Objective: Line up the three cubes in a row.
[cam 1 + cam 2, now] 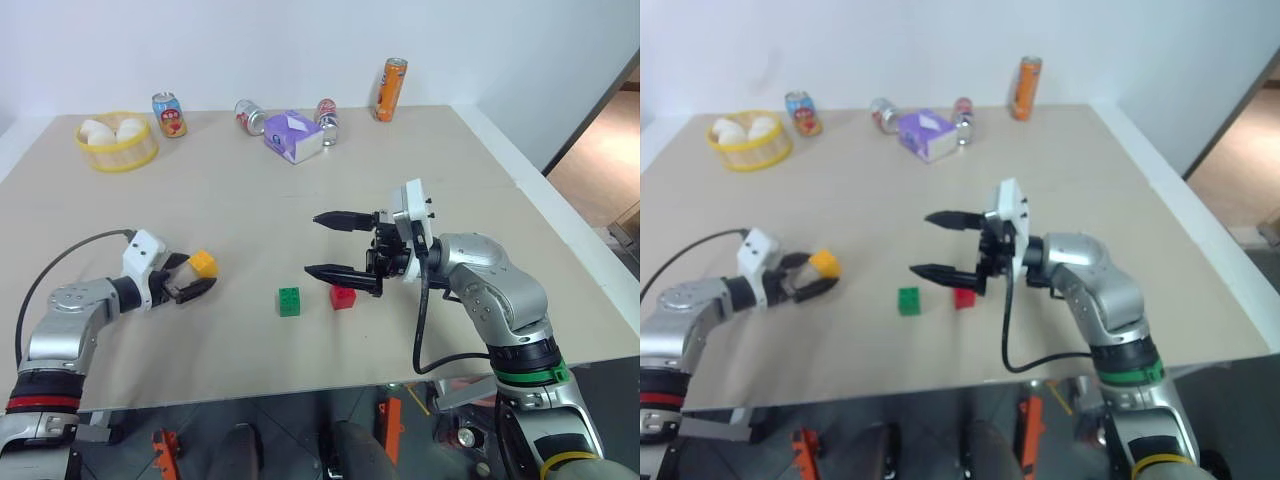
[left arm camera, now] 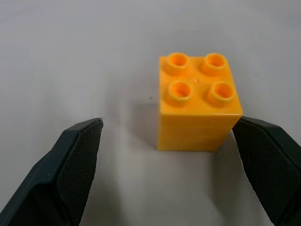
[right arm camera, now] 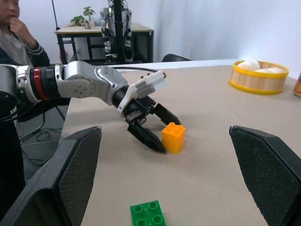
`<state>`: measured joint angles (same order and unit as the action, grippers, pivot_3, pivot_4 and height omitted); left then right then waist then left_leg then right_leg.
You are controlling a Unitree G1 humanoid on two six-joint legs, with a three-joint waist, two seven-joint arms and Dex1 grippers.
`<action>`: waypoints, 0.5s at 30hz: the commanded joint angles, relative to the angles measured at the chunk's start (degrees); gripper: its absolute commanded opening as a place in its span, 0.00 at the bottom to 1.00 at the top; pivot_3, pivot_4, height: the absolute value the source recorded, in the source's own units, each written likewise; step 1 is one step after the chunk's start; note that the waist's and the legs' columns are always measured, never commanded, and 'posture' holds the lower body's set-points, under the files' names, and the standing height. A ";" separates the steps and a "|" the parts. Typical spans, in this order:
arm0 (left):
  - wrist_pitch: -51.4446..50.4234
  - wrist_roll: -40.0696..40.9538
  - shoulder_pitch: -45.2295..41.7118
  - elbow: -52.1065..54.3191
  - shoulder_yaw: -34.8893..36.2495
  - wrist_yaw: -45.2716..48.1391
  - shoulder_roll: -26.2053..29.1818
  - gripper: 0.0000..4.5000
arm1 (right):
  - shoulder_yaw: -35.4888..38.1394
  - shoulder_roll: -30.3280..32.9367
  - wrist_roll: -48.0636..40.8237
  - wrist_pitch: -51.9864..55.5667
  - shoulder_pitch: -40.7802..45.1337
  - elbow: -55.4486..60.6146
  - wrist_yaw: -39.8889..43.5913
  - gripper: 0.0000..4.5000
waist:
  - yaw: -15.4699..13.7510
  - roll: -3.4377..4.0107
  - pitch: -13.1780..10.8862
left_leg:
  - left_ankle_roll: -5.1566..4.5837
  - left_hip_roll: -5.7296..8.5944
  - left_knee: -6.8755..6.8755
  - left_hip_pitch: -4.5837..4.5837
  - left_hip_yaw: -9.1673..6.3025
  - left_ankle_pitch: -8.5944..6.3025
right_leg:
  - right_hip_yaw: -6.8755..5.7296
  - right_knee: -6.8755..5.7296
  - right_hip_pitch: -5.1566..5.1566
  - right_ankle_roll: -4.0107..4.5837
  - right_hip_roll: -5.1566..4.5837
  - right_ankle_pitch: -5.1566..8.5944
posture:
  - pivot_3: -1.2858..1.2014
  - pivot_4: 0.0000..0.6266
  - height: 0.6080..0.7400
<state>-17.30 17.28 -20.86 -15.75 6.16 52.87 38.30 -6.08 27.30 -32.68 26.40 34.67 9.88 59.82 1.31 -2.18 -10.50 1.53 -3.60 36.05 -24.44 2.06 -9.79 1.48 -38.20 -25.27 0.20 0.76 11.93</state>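
The yellow-orange cube (image 1: pixel 204 263) stands on the table at the left, studs up, between the fingers of my open left gripper (image 1: pixel 202 273). In the left wrist view one finger (image 2: pixel 270 162) is right beside the cube (image 2: pixel 197 101) and the other stands well apart. The green cube (image 1: pixel 289 301) and the red cube (image 1: pixel 343 297) sit near each other at the table's front middle. My right gripper (image 1: pixel 313 245) hovers open well above the red cube, pointing left, with nothing between its fingers.
At the table's far side stand a yellow basket (image 1: pixel 117 152) of white buns, several drink cans (image 1: pixel 168 114), a purple-and-white box (image 1: pixel 293 136) and a tall orange can (image 1: pixel 391 89). A person (image 3: pixel 14 33) sits beyond the table's left side.
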 commanded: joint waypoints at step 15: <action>5.27 0.87 1.42 6.58 -2.82 12.19 3.97 0.30 | 1.58 5.13 -2.68 2.52 -2.36 5.66 3.66 1.00 | 0.03 0.00 0.00 | 0.02 0.00 -0.04 -0.01 0.04 -0.01 | 0.04 0.01 -0.03 0.01 -0.01 0.01 | 0.52 0.24 1.00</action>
<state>-13.50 16.86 -19.69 -13.11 3.63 61.46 40.56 -6.02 31.28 -33.73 28.41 32.39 12.84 61.70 1.34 -2.18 -10.50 1.55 -3.60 35.99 -24.46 2.10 -9.81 1.51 -38.18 -25.30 0.24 0.73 11.96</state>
